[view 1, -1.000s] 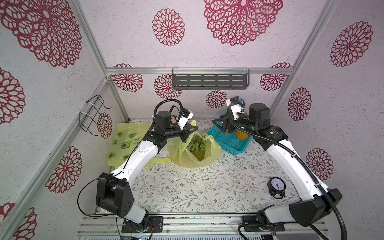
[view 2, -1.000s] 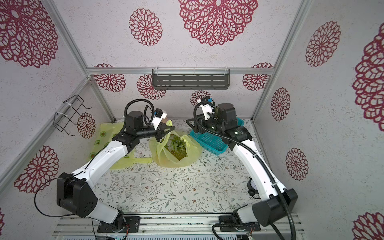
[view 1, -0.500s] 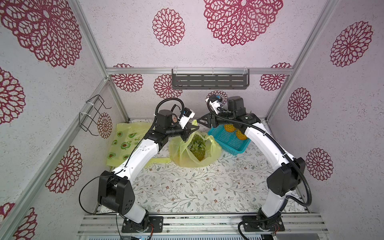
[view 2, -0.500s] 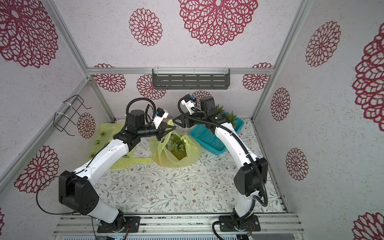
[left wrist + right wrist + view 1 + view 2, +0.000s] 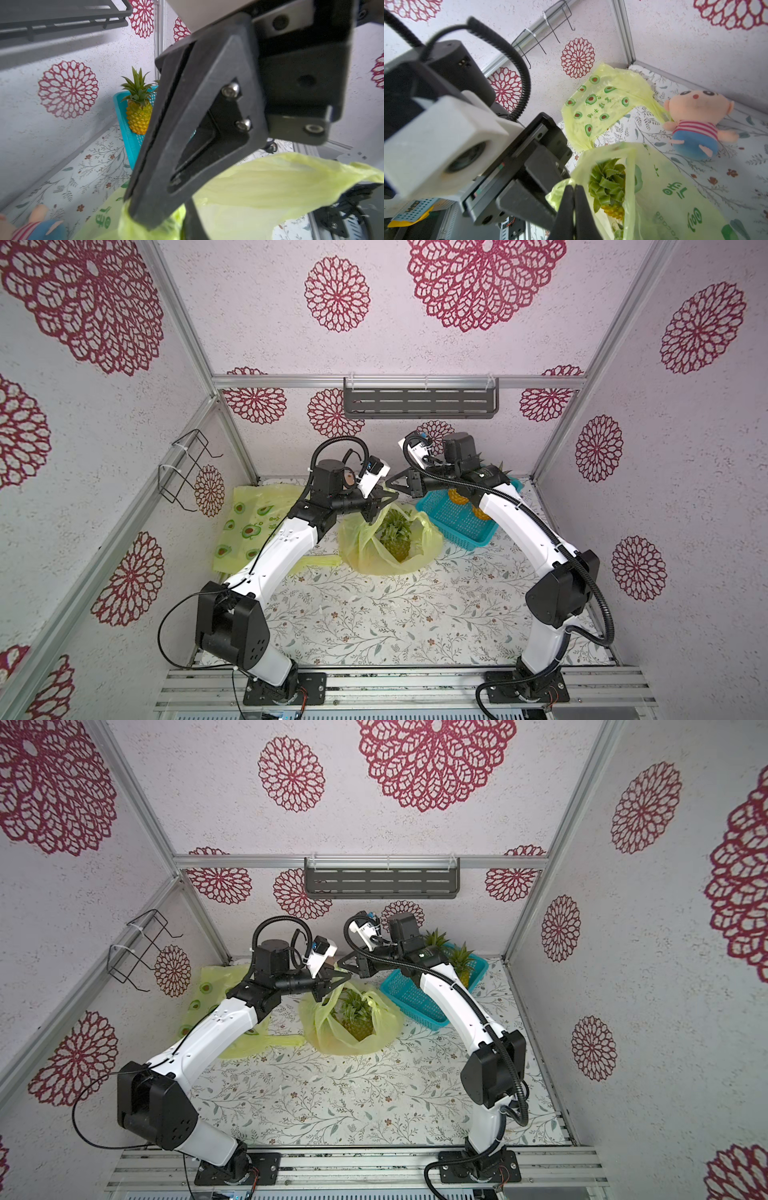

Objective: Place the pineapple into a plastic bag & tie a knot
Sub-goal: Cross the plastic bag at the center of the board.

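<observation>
A pineapple (image 5: 397, 537) (image 5: 355, 1017) stands inside a yellow-green plastic bag (image 5: 424, 547) (image 5: 382, 1027) at the back middle of the table. My two grippers meet above the bag's mouth at a bunched handle. The right gripper (image 5: 388, 485) (image 5: 574, 187) is shut on that handle, with thin plastic pinched between its fingers. The left gripper (image 5: 384, 506) (image 5: 180, 220) has its jaws a little apart around the same bunch. In the right wrist view the pineapple's leaves (image 5: 607, 182) show through the open mouth. In the left wrist view the right gripper's fingers hide most of the handle.
A blue basket (image 5: 457, 522) with other pineapples (image 5: 138, 116) stands right of the bag, under my right arm. A second avocado-print bag (image 5: 245, 526) lies flat at the left. A plush doll (image 5: 695, 124) lies by the back wall. A grey shelf (image 5: 419, 402) hangs above.
My right gripper swung left from over the basket to the bag's handle and shut on it. The left gripper stayed at the handle and its jaws parted slightly.
</observation>
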{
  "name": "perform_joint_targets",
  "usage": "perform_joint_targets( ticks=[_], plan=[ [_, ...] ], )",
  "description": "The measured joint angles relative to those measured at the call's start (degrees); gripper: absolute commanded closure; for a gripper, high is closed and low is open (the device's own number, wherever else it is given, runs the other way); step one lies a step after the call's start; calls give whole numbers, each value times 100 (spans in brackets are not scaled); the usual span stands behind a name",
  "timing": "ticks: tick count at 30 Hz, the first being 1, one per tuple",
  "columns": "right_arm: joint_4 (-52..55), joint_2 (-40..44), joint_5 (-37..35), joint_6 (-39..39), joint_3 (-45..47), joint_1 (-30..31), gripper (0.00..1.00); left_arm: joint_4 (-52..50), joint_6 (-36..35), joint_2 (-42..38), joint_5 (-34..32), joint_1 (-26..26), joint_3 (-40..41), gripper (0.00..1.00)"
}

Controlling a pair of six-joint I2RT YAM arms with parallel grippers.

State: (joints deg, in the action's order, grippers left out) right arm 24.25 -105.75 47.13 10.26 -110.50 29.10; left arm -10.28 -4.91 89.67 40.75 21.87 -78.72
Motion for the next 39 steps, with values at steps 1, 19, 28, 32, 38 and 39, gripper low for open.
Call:
perform_joint_targets(
  ticks=[1,19,28,32,38,39],
  plan=[
    [-66,28,-79,11,74,-9,100,-48,24,-68,-111,0,55,50],
    [-750,310,-498,442,726,-455,100,-426,140,-1921,-992,1054,920,3],
    [-776,310,-509,446,726,-459,100,-509,-192,-1198,-1073,1425,396,19],
    [-776,310,-514,446,726,-459,100,-546,-291,-1005,-1058,1464,308,50],
    [-782,310,-518,446,739,-468,100,-651,-387,-911,-1051,1484,273,100],
    [-787,310,-522,446,748,-470,100,-640,-367,-911,-1058,1484,273,100]
  ],
)
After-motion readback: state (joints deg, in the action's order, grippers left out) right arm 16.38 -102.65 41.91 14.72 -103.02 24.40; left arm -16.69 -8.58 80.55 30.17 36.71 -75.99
